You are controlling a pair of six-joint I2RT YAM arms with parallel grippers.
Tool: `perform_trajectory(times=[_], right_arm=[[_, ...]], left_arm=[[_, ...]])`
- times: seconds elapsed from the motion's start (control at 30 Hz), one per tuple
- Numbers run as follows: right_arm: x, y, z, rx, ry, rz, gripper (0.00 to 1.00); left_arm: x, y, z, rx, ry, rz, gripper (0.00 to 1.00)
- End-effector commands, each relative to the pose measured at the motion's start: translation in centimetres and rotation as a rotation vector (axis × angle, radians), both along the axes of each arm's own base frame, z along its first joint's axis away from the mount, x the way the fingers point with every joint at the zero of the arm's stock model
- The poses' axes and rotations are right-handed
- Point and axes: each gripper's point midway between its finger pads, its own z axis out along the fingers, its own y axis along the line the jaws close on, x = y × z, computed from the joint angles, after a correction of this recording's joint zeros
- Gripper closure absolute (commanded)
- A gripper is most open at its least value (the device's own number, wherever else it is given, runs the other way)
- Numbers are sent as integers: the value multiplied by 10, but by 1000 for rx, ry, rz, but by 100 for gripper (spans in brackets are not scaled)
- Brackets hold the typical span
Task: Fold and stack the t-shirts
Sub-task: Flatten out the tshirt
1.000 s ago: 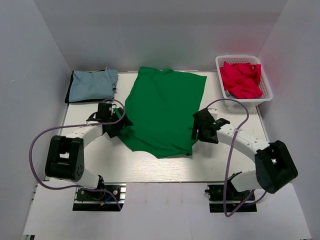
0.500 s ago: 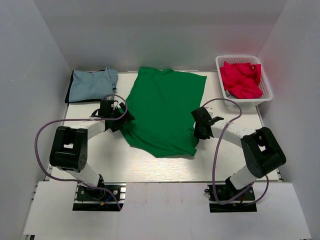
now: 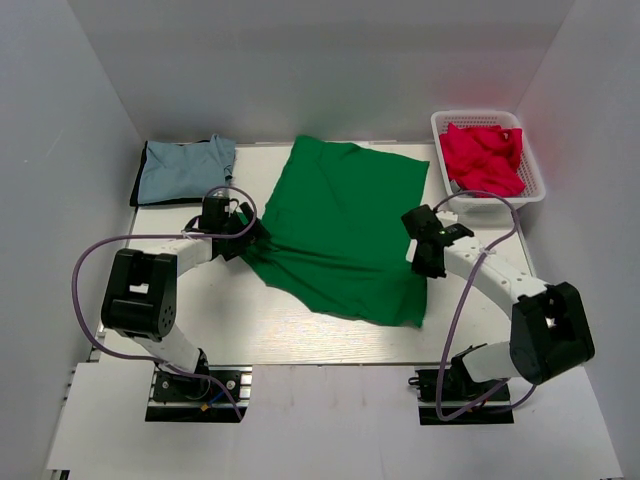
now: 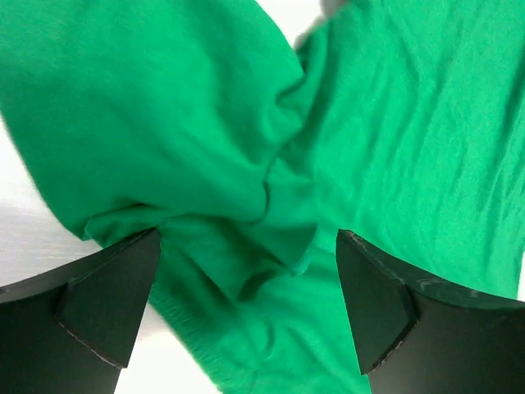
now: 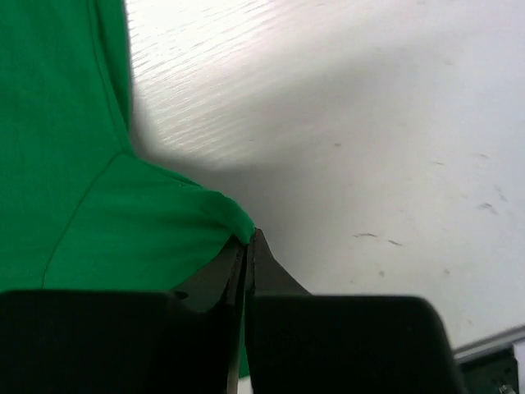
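A green t-shirt lies spread across the middle of the table. My left gripper is at its bunched left edge, open, with rumpled green cloth lying between the spread fingers. My right gripper is at the shirt's right edge, shut on a pinch of the green fabric, its fingertips pressed together. A folded light-blue t-shirt rests at the back left. Red t-shirts are heaped in a white basket at the back right.
The white table is bare in front of the green shirt. White walls enclose the table on three sides. Purple cables loop from both arms over the table's near corners.
My right gripper has closed on the shirt's right edge and pulled it to the right. The green shirt has shifted right and stretched out. My left gripper stays open at the left edge.
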Motion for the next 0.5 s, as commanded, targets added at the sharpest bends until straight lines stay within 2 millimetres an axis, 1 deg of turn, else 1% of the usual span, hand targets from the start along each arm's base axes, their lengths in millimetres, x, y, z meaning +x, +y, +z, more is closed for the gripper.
perform_trajectory(times=[0.0,0.03,0.07,0.1,0.13,0.17,0.2,0.23,0.27,0.3,0.33,0.37,0.4,0.43,0.47], right_arm=[[-21,-37,14,-126,48,-94,96],[-22,-35,12,-112,58,-88,86],[-23,-34,11,-103,63,-84,81],[-25,-30,7,-84,83,-74,73],[-25,-29,7,-79,91,-53,61],[-25,-26,6,-63,97,-46,43],[-23,-24,7,-60,95,-38,33],[-20,-22,9,-51,91,-22,24],[-13,-18,12,-42,68,-1,16],[-9,-16,14,-36,59,5,14],[2,-9,24,-19,20,16,14],[14,0,29,16,-19,58,13],[20,5,33,32,-42,78,10],[29,12,40,58,-77,96,10],[48,29,49,124,-147,157,10]], left_arm=[[-54,18,-41,90,231,-6,0],[-52,11,-28,59,205,-37,0],[-55,12,-28,65,212,-45,0],[-56,10,-16,50,180,-53,0],[-58,10,-9,48,170,-53,0],[-58,16,-4,73,161,-34,0],[-57,19,3,89,149,-20,0],[-60,23,13,106,148,-8,0],[-53,27,24,118,123,18,0],[-51,28,29,124,113,25,0],[-48,28,36,121,95,26,0],[-44,27,43,118,74,27,0],[-44,27,43,118,74,27,0],[-37,26,52,114,48,28,0],[-38,22,50,99,59,14,0]])
